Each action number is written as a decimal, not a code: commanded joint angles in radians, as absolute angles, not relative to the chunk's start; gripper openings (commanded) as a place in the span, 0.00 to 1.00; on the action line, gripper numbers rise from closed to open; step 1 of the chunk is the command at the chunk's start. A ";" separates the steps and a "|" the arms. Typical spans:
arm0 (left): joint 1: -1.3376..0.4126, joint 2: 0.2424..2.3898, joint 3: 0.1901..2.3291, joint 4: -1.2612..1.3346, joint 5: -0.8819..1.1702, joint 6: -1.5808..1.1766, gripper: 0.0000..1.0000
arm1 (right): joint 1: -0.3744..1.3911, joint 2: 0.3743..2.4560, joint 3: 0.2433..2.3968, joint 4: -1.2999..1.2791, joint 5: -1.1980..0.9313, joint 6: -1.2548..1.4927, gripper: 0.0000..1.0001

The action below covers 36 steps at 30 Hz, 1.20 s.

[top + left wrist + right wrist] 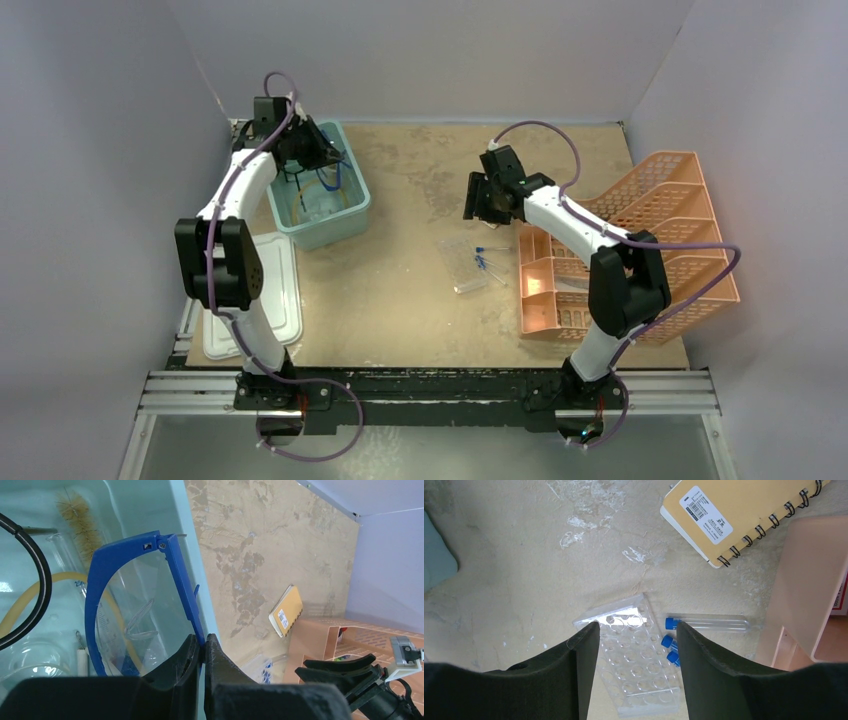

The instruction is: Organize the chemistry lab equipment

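My left gripper [328, 152] is over the teal tub [352, 214], shut [202, 640] on the temple arm of the blue-framed clear goggles [131, 555], which hang inside the tub. In the tub are amber tubing [27, 602], a black wire ring [42, 575], a bristle brush [79, 522] and a small beaker [27, 662]. My right gripper [487, 203] is open [634, 630] and empty above the clear rack [636, 672], which lies flat on the table [462, 265]. Three blue-capped tubes [706, 623] lie just right of the rack [488, 262].
A yellow spiral notebook [736, 515] lies beyond the rack, beside the orange tiered mesh tray [650, 250] at the right. The tub's white lid [285, 295] lies at the near left. Grey walls enclose the table on three sides.
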State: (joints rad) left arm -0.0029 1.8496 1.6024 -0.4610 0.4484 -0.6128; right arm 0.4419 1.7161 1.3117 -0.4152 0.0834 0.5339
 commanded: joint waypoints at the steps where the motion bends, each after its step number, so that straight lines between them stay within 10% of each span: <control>1: -0.005 1.863 1.600 -0.454 0.426 -0.566 0.00 | 0.437 1.727 1.349 -0.414 0.078 0.531 0.60; 17: -0.046 2.031 1.744 -0.508 0.381 -0.512 0.00 | 0.435 1.760 1.377 -0.422 0.090 0.508 0.60; 36: -0.093 1.902 1.822 -0.680 0.114 -0.472 0.40 | 0.433 1.694 1.366 -0.422 0.165 0.485 0.61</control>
State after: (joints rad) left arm -0.0715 2.0365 1.7824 -0.6392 0.1890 -0.5007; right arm 0.4374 1.7622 1.3426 -0.4171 0.1093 0.5076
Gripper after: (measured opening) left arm 0.391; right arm 0.605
